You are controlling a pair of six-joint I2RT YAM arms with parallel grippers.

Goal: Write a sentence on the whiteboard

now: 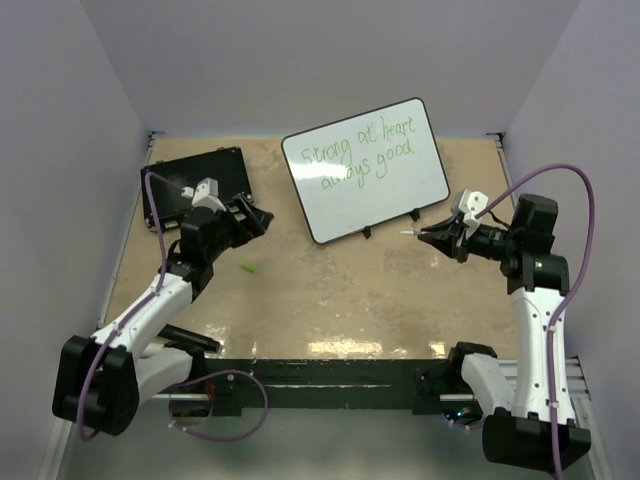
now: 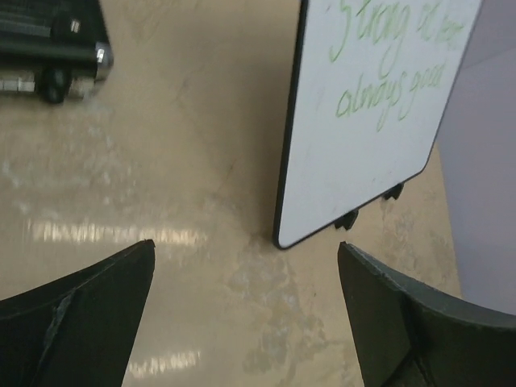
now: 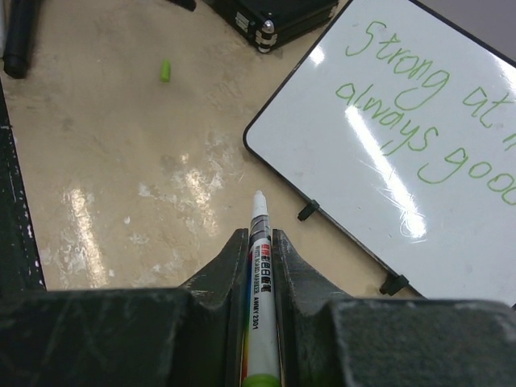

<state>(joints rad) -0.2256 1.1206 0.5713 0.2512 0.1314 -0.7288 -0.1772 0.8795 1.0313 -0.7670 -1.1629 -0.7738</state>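
The sentence (image 1: 357, 155) sits complete on the board (image 1: 405, 205), upper centre. The right tool (image 1: 427, 236) is clamped on the bare marker (image 3: 260, 274). The left tool (image 1: 262, 218) is spread apart, empty. Recapping seems next: descend squarely over the green cap (image 1: 248, 267), centre-left on the tabletop (image 1: 350, 300).

Pretty standard two-tone look: white shells along the long links of the left arm (image 1: 150, 310) and the right arm (image 1: 535, 330), chunky matte black at the joints and the rounded bases (image 1: 95, 385). Got a thin purple cable (image 1: 580, 185) looping loose along each one. Small white camera housing (image 1: 205, 190) bolted on at each wrist. All black on the left gripper (image 1: 265, 218) and the right gripper (image 1: 428, 236), with fingers (image 2: 89, 314) tapering to wedges, bit scuffed on the inner face
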